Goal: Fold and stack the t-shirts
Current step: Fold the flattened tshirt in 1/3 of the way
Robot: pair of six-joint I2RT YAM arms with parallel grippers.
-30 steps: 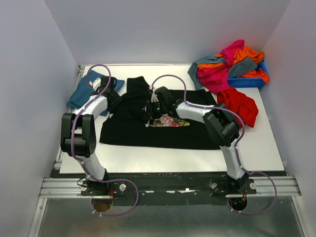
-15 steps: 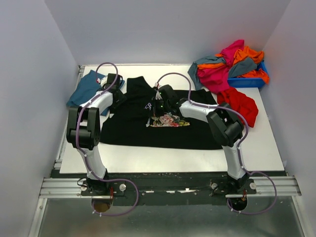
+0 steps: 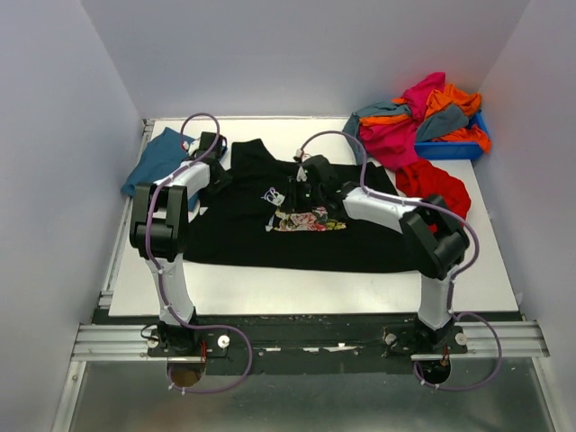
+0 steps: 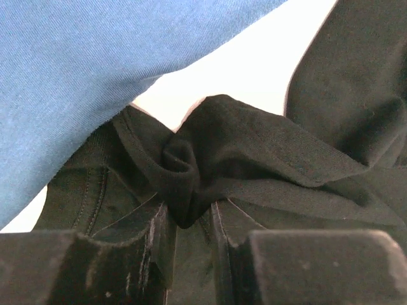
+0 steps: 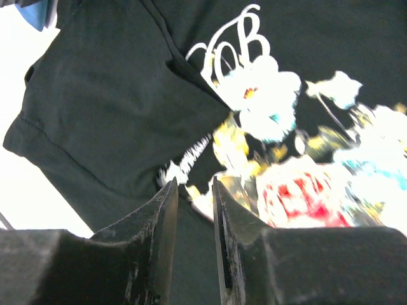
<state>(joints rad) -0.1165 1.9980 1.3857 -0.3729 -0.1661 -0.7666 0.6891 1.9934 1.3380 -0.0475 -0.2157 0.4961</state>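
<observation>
Black t-shirt lies flat mid-table, its long axis left to right. The left claw pinches a bunched fold at the shirt's far left corner. The rest of the shirt lies to its right, so a fold would likely go inward. The right claw, its jaws a slit apart and holding nothing, hangs over the chest print. Beyond are one blue t-shirt, one red t-shirt, and a heap too tangled to count on one bin.
</observation>
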